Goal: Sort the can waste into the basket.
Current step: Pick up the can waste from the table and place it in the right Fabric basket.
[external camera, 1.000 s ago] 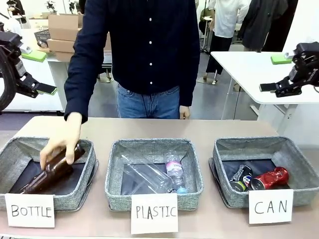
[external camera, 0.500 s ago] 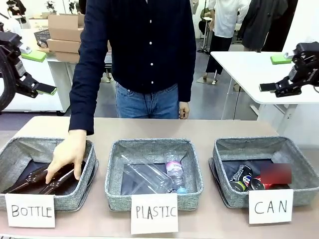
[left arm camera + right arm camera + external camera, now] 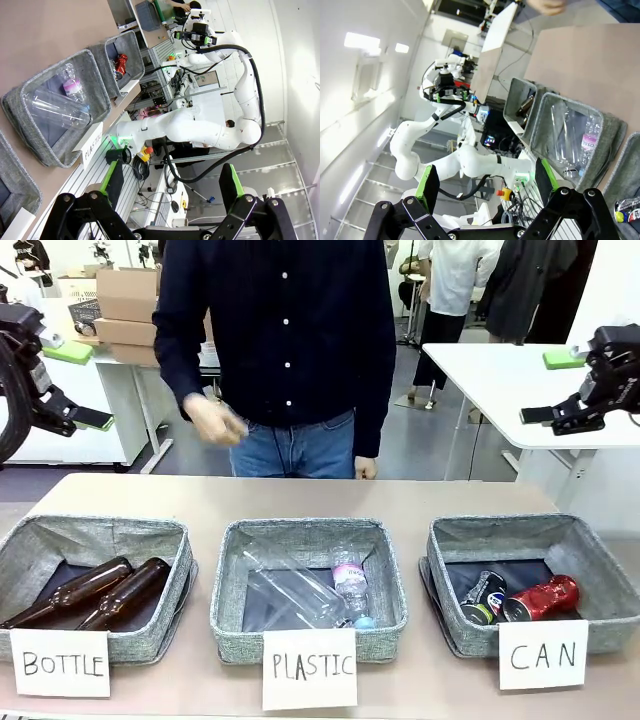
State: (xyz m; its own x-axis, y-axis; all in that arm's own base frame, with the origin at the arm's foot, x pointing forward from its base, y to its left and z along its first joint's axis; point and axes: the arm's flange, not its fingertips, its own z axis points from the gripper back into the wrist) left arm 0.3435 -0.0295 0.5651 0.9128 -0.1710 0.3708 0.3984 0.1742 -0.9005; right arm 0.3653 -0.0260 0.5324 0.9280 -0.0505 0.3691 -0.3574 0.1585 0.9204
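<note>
The grey woven basket [image 3: 445,540] with the white "CAN" card [image 3: 543,654] stands at the front right of the table. Inside it lie the dented red can [image 3: 543,597] and, to its left, the dark can [image 3: 484,597] with silver ends. My left gripper [image 3: 80,418] hangs high at the far left, away from the table; its wrist view shows it open [image 3: 172,170] and holding nothing. My right gripper [image 3: 548,416] hovers high at the far right, well above and behind the basket, also open [image 3: 485,172]. The red can [image 3: 121,63] also appears in the left wrist view.
A "BOTTLE" bin [image 3: 100,530] at the left holds two brown glass bottles [image 3: 95,592]. The middle "PLASTIC" bin [image 3: 305,532] holds clear plastic bottles [image 3: 300,595]. A person in a dark shirt stands at the far side, one hand [image 3: 215,422] raised at waist height.
The person's hand let go of a brown bottle in the BOTTLE bin and drew back up to the waist. Both arms stayed still.
</note>
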